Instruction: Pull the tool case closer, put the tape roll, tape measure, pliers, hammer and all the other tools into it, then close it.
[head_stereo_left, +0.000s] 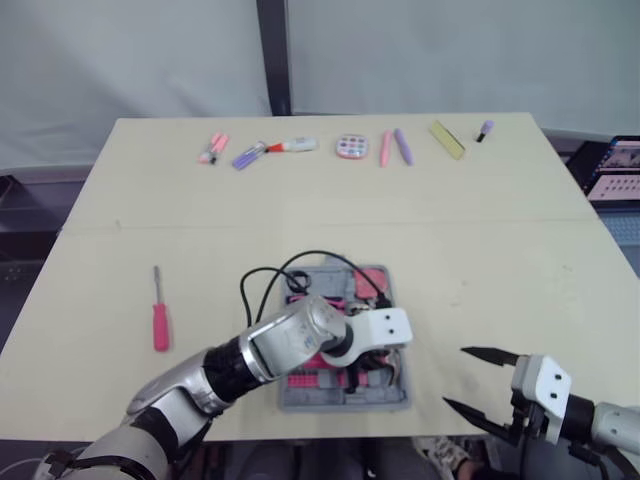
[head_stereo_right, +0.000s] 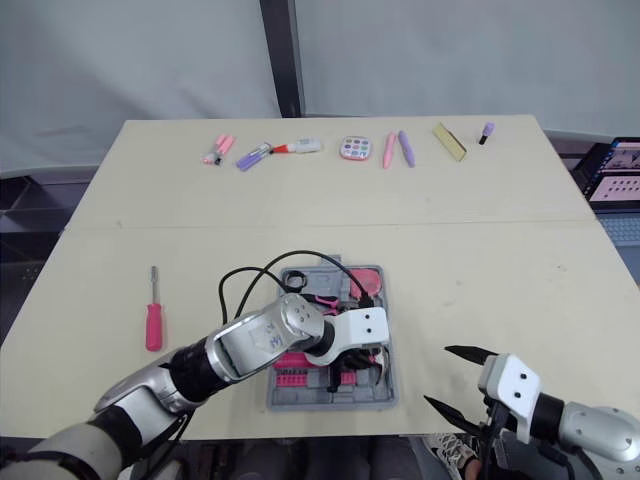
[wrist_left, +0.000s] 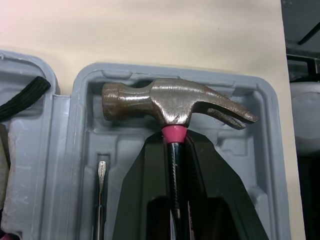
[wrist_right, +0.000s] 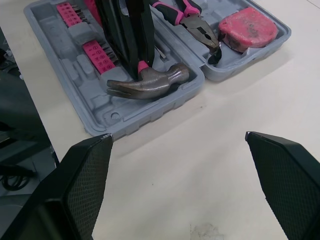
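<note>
We show the left hand (wrist_left: 174, 150) clenched on the hammer (wrist_left: 175, 102), its head inside the tool case (wrist_right: 150, 117); the right hand (head_stereo_left: 456, 376), released, hovers over the worktop (head_stereo_left: 500, 260) beside the case.

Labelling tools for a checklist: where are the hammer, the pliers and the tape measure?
hammer (wrist_left: 175, 102): left wrist view, middle of its steel head.
pliers (wrist_right: 202, 34): right wrist view, its metal nose.
tape measure (wrist_right: 248, 27): right wrist view, its red top face.
</note>
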